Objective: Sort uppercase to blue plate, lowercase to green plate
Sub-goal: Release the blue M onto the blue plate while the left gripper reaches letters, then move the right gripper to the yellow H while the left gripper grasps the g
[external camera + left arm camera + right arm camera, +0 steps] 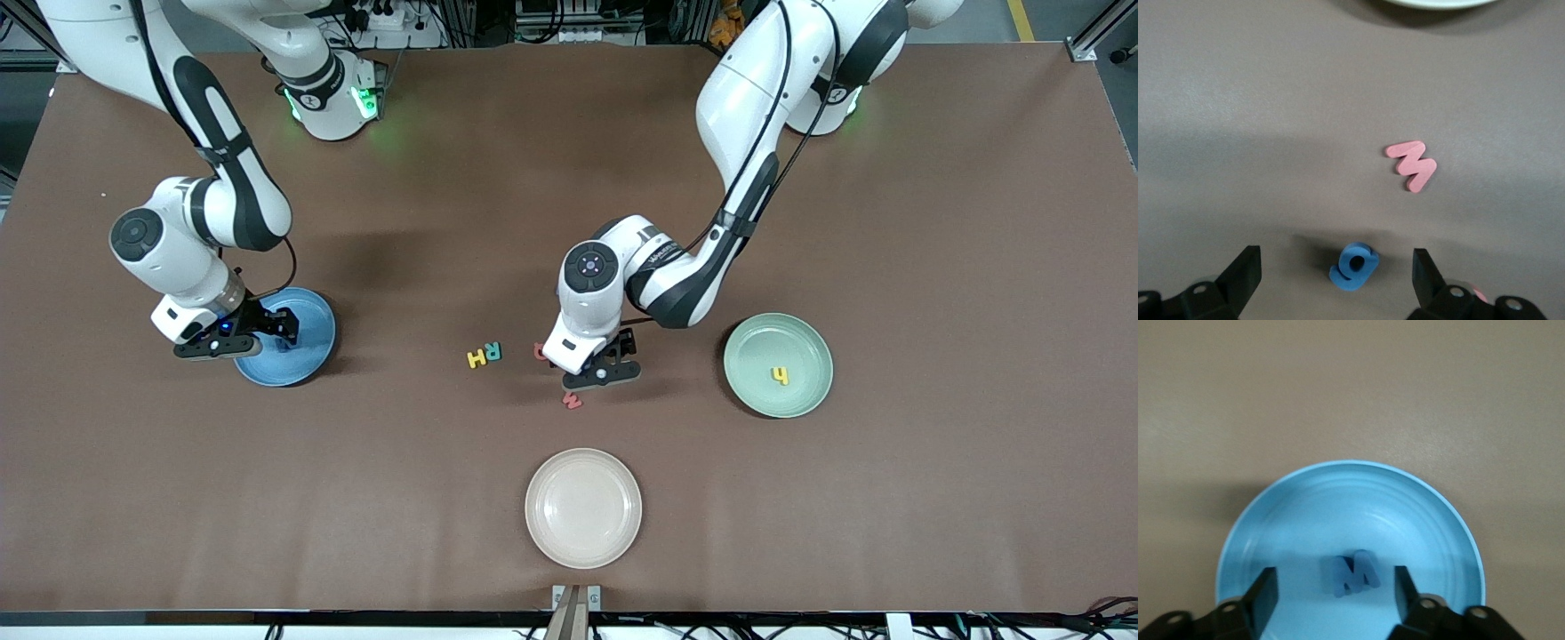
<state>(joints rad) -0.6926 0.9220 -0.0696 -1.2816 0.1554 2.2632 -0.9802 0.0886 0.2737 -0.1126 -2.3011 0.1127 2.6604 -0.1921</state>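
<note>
The left gripper (1338,277) hangs wide open over the blue g (1354,267), which lies flat on the table between its fingers, near the red w (1412,165). The foam looks light, soft and thin, so pinch its edges gently. The right gripper (1336,593) stands open around the blue M (1355,572) on the blue plate (1418,513)
</note>
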